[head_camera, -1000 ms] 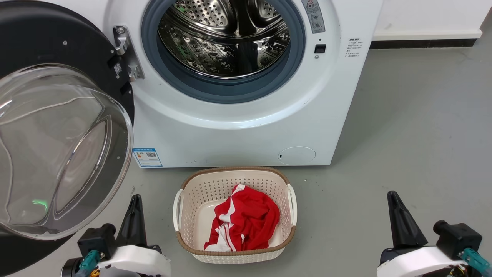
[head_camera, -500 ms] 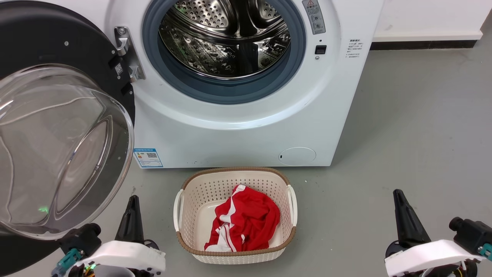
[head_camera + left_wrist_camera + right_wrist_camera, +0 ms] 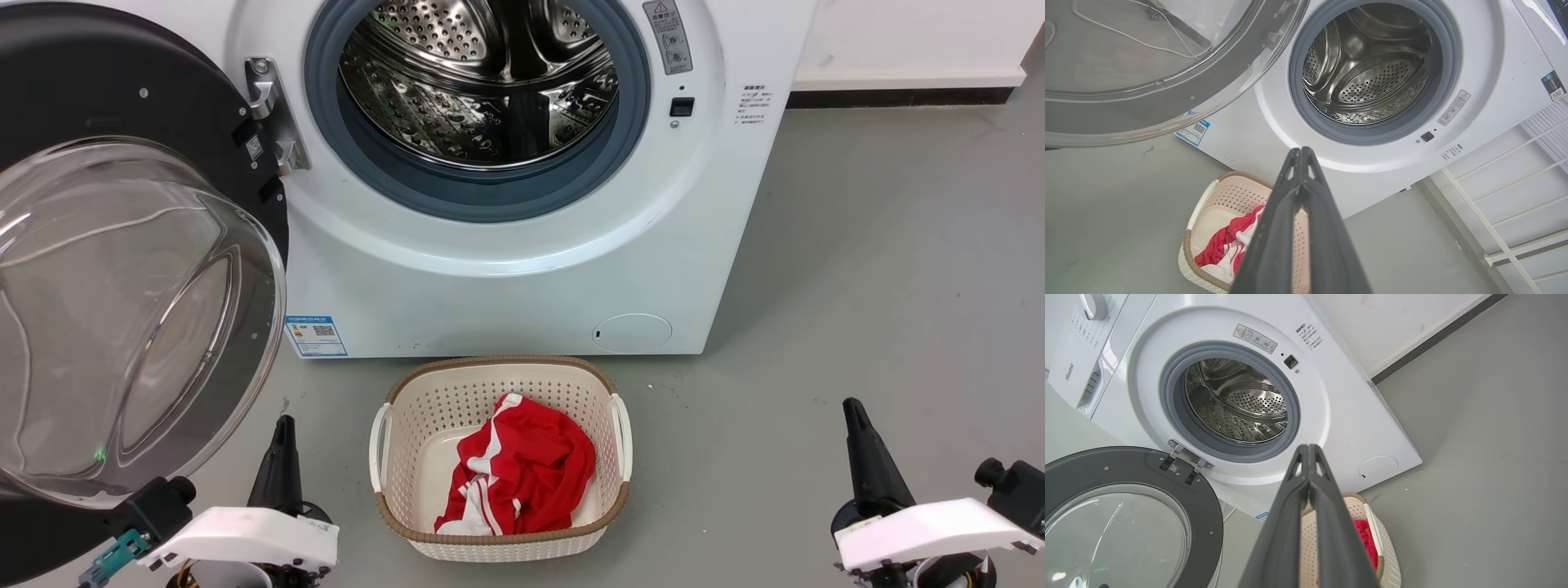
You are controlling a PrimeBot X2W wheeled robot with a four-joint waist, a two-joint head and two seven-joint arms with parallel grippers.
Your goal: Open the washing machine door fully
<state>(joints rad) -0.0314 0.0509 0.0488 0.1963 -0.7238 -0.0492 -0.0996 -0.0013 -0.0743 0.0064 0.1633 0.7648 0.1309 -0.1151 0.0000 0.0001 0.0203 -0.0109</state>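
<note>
The washing machine door (image 3: 122, 310) stands wide open at the left.
It hangs on its hinge (image 3: 265, 122), left of the steel drum (image 3: 482, 82). Near its lower edge, the left gripper (image 3: 284, 429) has its fingers pressed together, holding nothing. A basket (image 3: 498, 539) with a red garment (image 3: 522, 465) sits mid-floor. The right gripper (image 3: 853, 412) is likewise closed and empty.
</note>
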